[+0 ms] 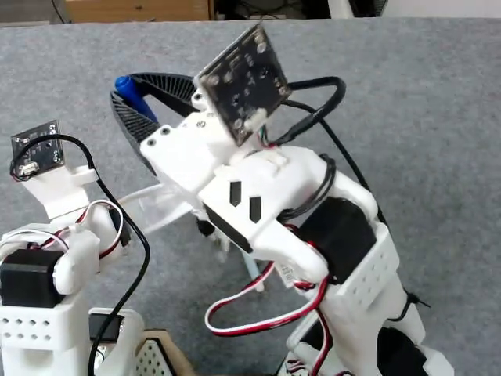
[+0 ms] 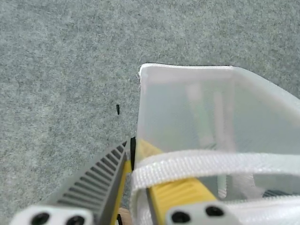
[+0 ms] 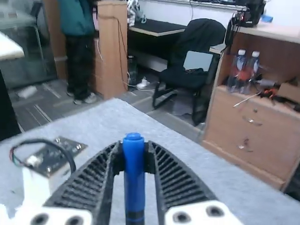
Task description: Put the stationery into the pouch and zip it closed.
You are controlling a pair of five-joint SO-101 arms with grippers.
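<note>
- High view: right gripper (image 1: 124,88) is clenched on a blue pen (image 1: 135,95). Its arm hides most of the pouch (image 1: 155,207), which lies back toward the bases.
- Left wrist view: left gripper (image 2: 135,157) clamps the translucent pouch's edge. The pale shapes inside are too faint to name.
- Right wrist view: the pen's end pokes just past the ribbed fingers (image 3: 89,183), and its other end is cut off.

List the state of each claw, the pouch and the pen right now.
left claw: shut on the pouch's edge.
right claw: shut on the blue pen.
pouch: held at one edge by the left claw; faint shapes show through its wall; cannot tell if the zip is open or closed.
blue pen: clamped between the right claw's jaws, not in the pouch.
</note>
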